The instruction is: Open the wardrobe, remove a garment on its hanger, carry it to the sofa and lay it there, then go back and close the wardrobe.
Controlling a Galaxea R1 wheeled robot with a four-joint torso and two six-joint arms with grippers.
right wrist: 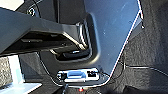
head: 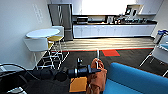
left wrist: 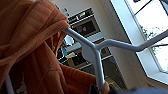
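- Left arm: a dark, jointed arm reaches in from the left of the head view, low across the dark carpet, and ends at the left gripper (head: 96,70), which sits at the top of the garment.
- Garment (head: 96,77): a bright orange jacket hangs bunched from a pale hanger (head: 97,55), whose straight upper part stands above the fabric. The garment hangs just beside the near arm of the sofa; whether cloth and upholstery touch cannot be told.
- Left wrist view: the orange garment (left wrist: 30,42) is draped over one shoulder of the pale grey hanger (left wrist: 96,53); the hook of the hanger is bare. The other shoulder of the hanger runs down into the gripper at the frame edge. The gripper appears closed on the hanger, though the fingers themselves are hard to make out.
- Sofa (head: 135,80): bright blue, low at the right of the head view, with nothing lying on the visible seat.
- Floor: an orange carpet square (head: 78,84) lies beneath the arm; a red square (head: 110,52) lies further off, near the wooden floor.
- Surroundings: a round white table (head: 42,33) with stools stands at the left wall; a kitchen counter (head: 113,23) runs along the far wall beneath a bright window.
- Right gripper: how far it is open cannot be told from the right wrist view, which presents dark robot bodywork (right wrist: 110,32) above dark carpet.
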